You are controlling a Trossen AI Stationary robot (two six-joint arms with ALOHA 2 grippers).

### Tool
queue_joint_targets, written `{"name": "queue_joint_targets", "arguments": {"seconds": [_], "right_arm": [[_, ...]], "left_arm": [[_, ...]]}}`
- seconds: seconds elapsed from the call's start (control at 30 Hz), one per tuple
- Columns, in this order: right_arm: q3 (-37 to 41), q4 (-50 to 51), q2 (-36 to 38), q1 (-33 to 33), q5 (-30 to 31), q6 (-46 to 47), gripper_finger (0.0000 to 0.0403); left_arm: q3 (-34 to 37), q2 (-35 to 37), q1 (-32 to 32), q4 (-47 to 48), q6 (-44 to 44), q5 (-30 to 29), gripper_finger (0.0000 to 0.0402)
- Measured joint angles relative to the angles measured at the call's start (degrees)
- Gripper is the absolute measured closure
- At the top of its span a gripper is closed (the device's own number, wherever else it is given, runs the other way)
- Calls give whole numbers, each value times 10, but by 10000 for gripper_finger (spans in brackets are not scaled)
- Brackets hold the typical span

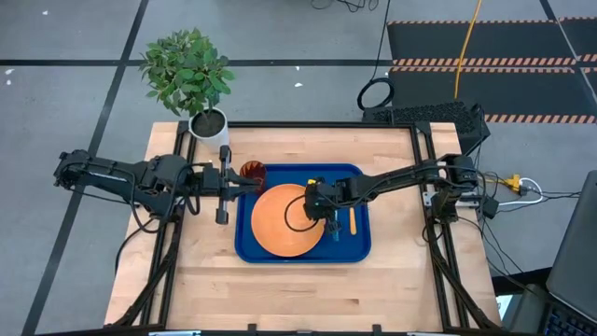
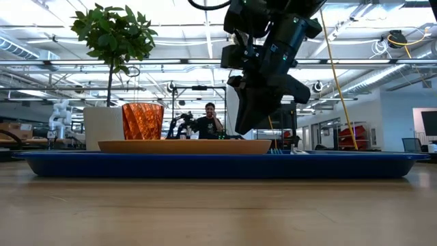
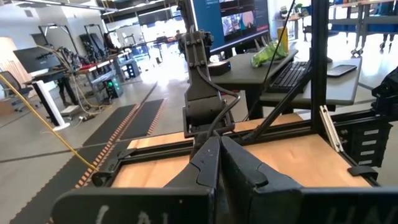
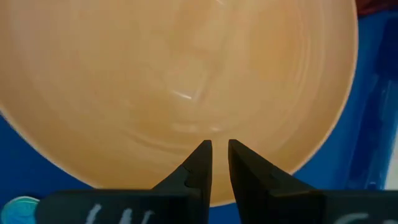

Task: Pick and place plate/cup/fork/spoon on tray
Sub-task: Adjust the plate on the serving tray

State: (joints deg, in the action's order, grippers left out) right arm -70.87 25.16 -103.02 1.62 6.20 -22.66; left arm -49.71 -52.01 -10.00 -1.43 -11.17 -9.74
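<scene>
The dark blue tray (image 1: pixel 359 245) lies mid-table. On it the orange plate (image 1: pixel 280 224) rests flat, and the red-brown cup (image 1: pixel 253 171) stands upright in its far left corner. Right of the plate lie the orange-handled spoon (image 1: pixel 352 221) and, beside it, the blue-handled fork (image 1: pixel 337 231). My right gripper (image 4: pixel 219 148) slants down over the plate's right part. Its fingers are shut to a narrow slit with nothing between them, and it hangs just above the plate (image 2: pixel 184 145) in the low view. My left gripper (image 3: pixel 219 140) is shut, level, and raised near the cup.
A white pot with a green plant (image 1: pixel 207 124) stands at the table's far left corner. Bare wooden table (image 1: pixel 308 289) stretches along the near side and to both sides of the tray. A black frame runs round the table's edges.
</scene>
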Motion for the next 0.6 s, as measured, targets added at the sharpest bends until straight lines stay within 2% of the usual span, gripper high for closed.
{"name": "queue_joint_targets", "arguments": {"seconds": [0.27, 0.47, 0.6], "right_arm": [[0, 0, 0, -15, 3, -3, 358], [19, -4, 0, -27, 59, -6, 358], [36, -15, 1, -32, 57, 0, 358]], "left_arm": [[0, 0, 0, 0, 8, 0, 382], [0, 0, 0, 1, 13, 0, 382], [0, 0, 0, 3, 13, 0, 382]]}}
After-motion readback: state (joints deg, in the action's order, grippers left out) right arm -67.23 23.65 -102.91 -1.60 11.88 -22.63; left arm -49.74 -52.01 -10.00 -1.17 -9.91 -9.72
